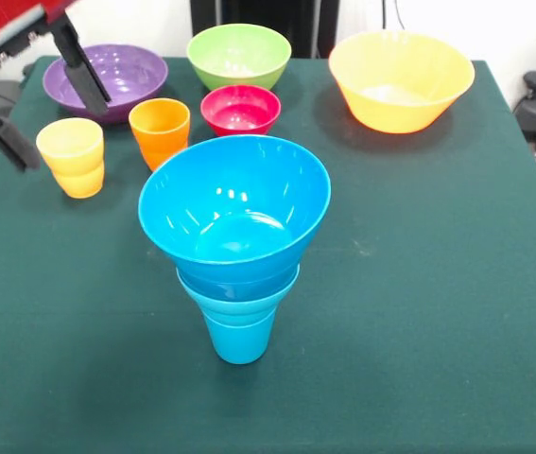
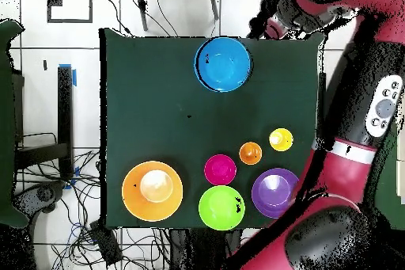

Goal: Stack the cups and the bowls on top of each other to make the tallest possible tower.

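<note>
Gripper (image 1: 50, 95) hangs high by my table's edge, black fingers spread, holding nothing, well away from the glossy purple plastic bowl (image 1: 121, 76); I judge that bowl comes next, onto the tower (image 1: 236, 246) of blue cup and blue bowls mid-table; how many blue bowls are nested there, I can't tell.

Green table cloth (image 1: 419, 284) — cables (image 2: 79, 227) on floor (white tiles (image 2: 39, 85)).
</note>
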Controlling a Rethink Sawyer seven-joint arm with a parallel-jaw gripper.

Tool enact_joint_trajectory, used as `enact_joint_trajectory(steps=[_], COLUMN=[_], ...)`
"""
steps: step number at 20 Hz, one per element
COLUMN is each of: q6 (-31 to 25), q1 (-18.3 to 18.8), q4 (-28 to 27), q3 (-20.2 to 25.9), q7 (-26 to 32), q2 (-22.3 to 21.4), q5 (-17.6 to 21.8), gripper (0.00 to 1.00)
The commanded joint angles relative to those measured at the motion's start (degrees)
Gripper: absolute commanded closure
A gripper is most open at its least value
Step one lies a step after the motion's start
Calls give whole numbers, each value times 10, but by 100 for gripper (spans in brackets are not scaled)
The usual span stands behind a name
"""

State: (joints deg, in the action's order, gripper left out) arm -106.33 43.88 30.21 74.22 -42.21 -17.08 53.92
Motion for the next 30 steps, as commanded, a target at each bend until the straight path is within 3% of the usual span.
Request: enact_joint_trajectory(steps=[1,9,14,25,30], q6=[92,214,301,392,436], q1=[58,160,230,352,388], q4=[228,398,471,614,692], q3=[-120,-166,-189,-231,-240], q7=[-81,-81,-69,-33,-45], q2=[-54,-94,-118,-148,-178], q5=[-56,-86,-85,-101,-98], gripper=[0,0,0,0,0])
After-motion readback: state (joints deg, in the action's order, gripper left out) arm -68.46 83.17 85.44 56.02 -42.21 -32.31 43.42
